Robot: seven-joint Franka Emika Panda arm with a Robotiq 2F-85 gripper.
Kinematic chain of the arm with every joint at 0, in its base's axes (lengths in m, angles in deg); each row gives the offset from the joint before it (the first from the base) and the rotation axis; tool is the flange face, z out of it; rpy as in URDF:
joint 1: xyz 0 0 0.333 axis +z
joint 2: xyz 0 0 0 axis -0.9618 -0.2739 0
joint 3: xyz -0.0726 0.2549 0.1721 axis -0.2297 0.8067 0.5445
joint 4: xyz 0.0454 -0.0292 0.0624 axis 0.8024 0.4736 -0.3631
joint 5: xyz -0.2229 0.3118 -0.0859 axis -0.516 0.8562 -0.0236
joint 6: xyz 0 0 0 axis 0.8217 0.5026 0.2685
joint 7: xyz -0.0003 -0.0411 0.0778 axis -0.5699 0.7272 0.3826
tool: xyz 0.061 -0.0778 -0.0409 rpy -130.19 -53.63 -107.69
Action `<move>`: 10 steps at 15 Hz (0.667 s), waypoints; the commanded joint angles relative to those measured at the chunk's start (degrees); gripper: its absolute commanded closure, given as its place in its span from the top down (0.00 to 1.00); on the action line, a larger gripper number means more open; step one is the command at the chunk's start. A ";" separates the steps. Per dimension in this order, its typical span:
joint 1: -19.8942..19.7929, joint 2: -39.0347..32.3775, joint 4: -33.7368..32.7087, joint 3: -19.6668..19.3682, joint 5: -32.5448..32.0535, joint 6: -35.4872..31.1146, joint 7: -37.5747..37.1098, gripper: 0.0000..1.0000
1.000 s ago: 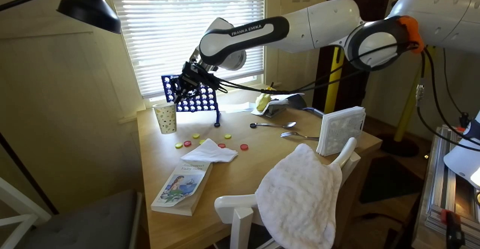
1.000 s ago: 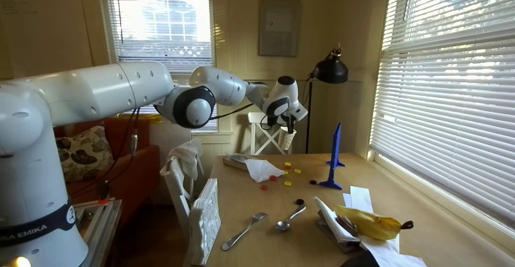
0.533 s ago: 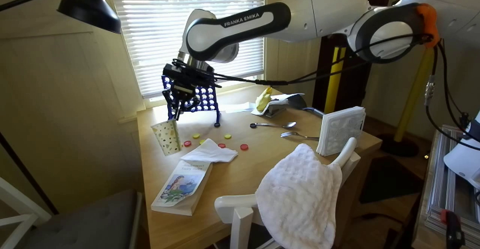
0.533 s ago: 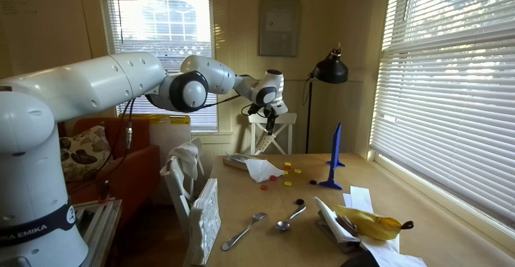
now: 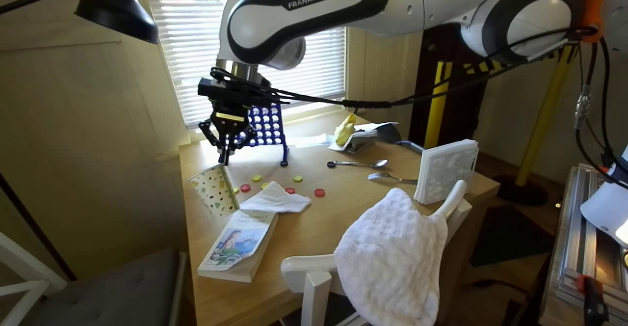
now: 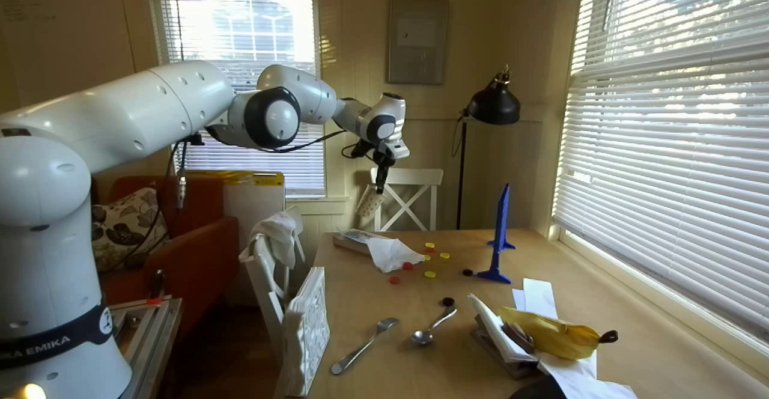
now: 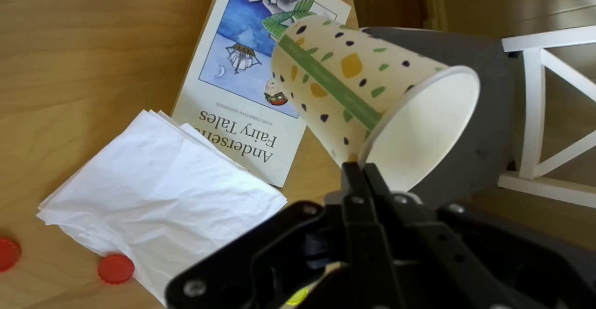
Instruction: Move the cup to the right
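Note:
The cup (image 5: 215, 192) is pale paper with green, yellow and dark specks. It hangs tilted in the air beside the book's far end, and it also shows in an exterior view (image 6: 367, 202). My gripper (image 5: 223, 162) is shut on the cup's rim from above. In the wrist view the gripper (image 7: 362, 164) pinches the rim, with one finger outside the wall and one inside. The cup (image 7: 340, 67) shows its white inside there, with its mouth towards the right and its base over the book.
The book (image 5: 238, 245), a white napkin (image 5: 274, 199) and several red and yellow discs (image 5: 319, 192) lie on the table (image 5: 304, 232). A blue game frame (image 5: 265, 127) stands behind the gripper. A grey-seated chair (image 7: 470, 113) stands beyond the table edge.
My gripper has moved the cup toward the book: down and slightly left in an exterior view, leftward in both. The gripper has turned to point downward, and the cup has tilted.

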 commanded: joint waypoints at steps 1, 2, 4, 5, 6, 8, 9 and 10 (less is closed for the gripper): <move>-0.20 -0.14 0.01 0.00 0.00 0.00 0.00 0.03; -0.41 -0.25 0.01 -0.01 0.00 0.00 0.01 0.03; 0.43 -0.08 1.42 -1.45 -2.42 5.98 0.43 0.01; 0.68 0.79 3.47 -0.77 -2.44 7.64 2.83 0.01; 1.77 2.44 6.04 -1.31 -3.34 9.82 2.54 0.01; 4.76 5.93 11.78 -2.01 -5.26 11.98 2.97 0.01; 6.23 7.20 13.56 -2.41 -6.55 13.20 2.97 0.01; 8.05 8.59 15.61 -3.28 -8.27 13.98 1.75 0.01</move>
